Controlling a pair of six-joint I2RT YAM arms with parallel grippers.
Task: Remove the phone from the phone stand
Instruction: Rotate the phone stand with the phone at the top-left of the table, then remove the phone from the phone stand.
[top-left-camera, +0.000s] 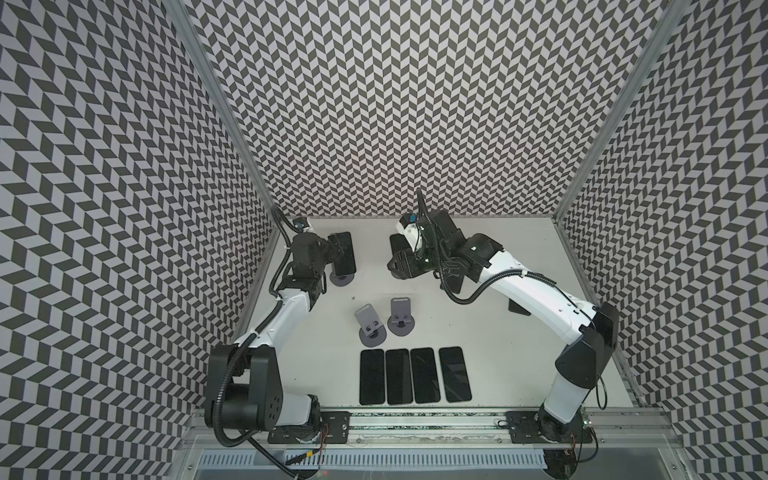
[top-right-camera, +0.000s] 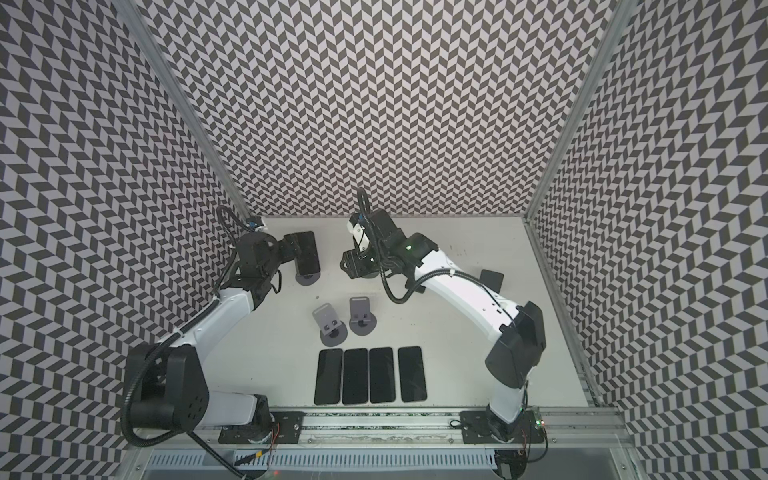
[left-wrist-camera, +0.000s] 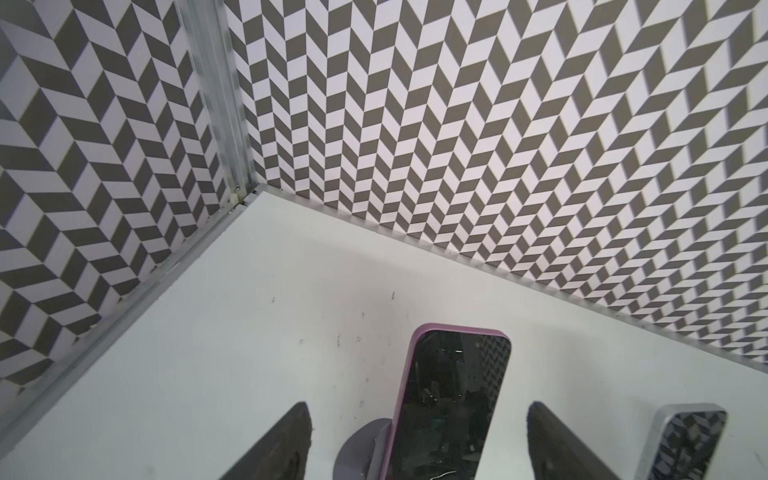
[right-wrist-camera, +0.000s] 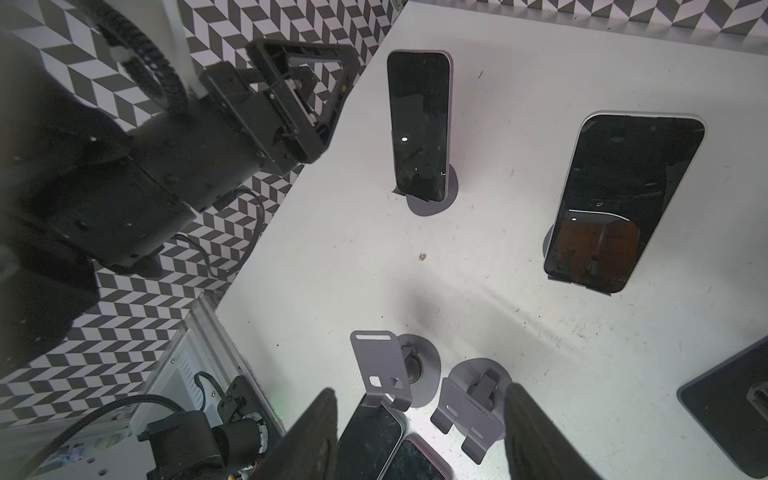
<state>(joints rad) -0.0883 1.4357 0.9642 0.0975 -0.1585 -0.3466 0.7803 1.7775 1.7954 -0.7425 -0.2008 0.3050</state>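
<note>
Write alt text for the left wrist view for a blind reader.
A purple-edged phone sits propped on a grey stand, between the two dark fingers of the open left hand, neither touching it. A silver-edged phone stands beside it; white table, chevron-patterned walls behind.

Passable over bare bench (top-left-camera: 478, 332) right of two empty stands (top-left-camera: 371, 322). Blocked along near edge by row of flat phones (top-left-camera: 424, 376). Open between propped phones (right-wrist-camera: 419, 124) at far side.
</note>
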